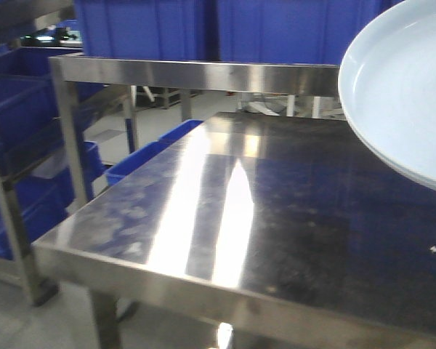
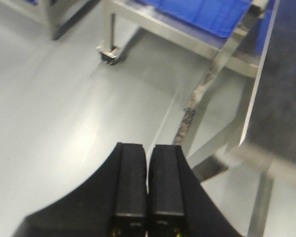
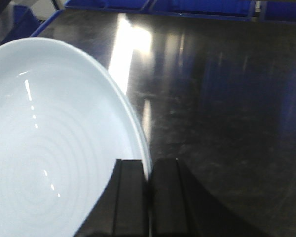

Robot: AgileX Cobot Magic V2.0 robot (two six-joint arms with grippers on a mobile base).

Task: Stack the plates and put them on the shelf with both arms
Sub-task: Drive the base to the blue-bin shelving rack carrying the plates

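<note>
A large glossy pale bluish-white plate point(image 1: 407, 87) hangs tilted in the air above the right side of the steel table point(image 1: 276, 218). In the right wrist view the plate point(image 3: 49, 148) fills the left half. My right gripper point(image 3: 149, 165) is shut on its rim, one finger inside the plate and one outside. A doubled line along the plate's lower edge may be a second plate beneath; I cannot tell. My left gripper point(image 2: 148, 148) is shut and empty, out over the grey floor beside the table's left edge. Neither gripper shows in the front view.
A raised steel shelf point(image 1: 203, 73) runs along the table's far side, with big blue crates point(image 1: 225, 29) on it. More blue crates point(image 1: 142, 160) sit low behind and to the left. A steel rack point(image 2: 217, 44) with a castor stands on the floor.
</note>
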